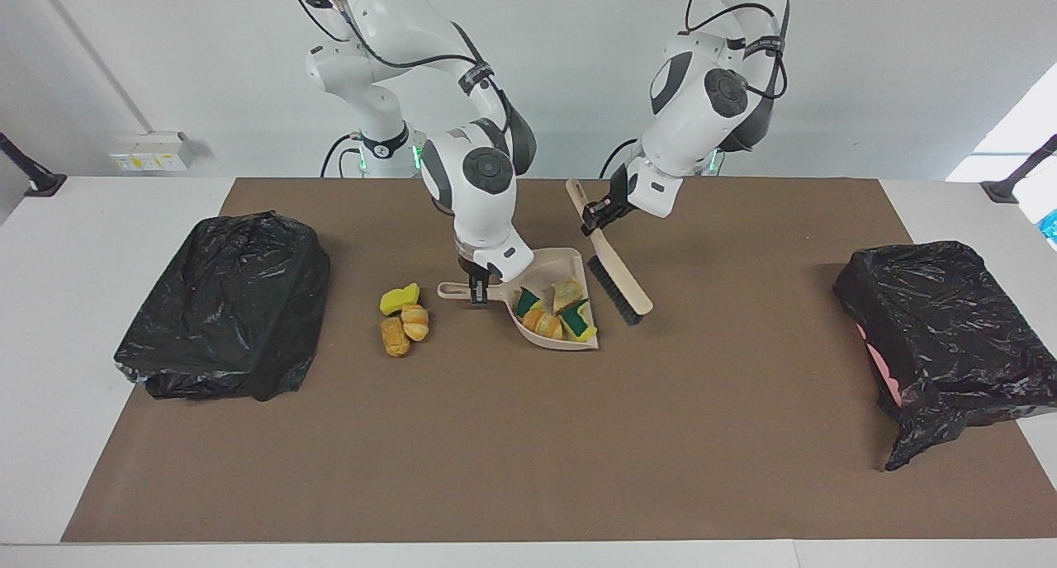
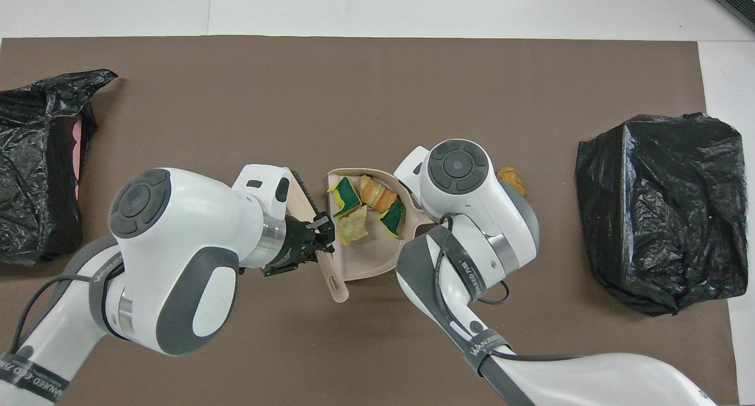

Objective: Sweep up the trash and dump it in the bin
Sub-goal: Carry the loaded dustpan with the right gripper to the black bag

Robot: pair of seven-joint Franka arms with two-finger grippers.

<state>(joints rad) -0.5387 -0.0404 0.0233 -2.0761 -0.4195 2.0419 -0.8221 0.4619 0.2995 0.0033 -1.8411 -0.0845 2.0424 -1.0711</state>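
1. A white bench (image 1: 49, 320) under a plain white wall is carrying a brown mat (image 1: 528, 436), with one black-bagged bin (image 1: 223, 304) sitting at the right arm's end and another black-bagged bin (image 1: 950, 337) at the left arm's end.
2. The right gripper (image 1: 476, 291) is clamping its jaws on the handle of the beige plastic dustpan (image 1: 557, 264), which is resting on the mat mid-bench.
3. The left gripper (image 1: 596, 218) is gripping the handle of the beige hand brush with black bristles (image 1: 615, 279) with jaws shut on it, holding it tilted just beside the dustpan's open mouth, toward the left arm's end.
4. Part of the trash, green-and-yellow sponge chunks and bread-like pieces (image 2: 363, 205), is lying inside the dustpan.
5. A yellow-green sponge chunk and two orange-brown bread pieces (image 1: 402, 316) are lying on the mat beside the dustpan handle, toward the right arm's end.
6. Judging by this, sweeping is roughly half done: those three scraps are waiting to be swept, and nothing is being dumped into either bin yet.
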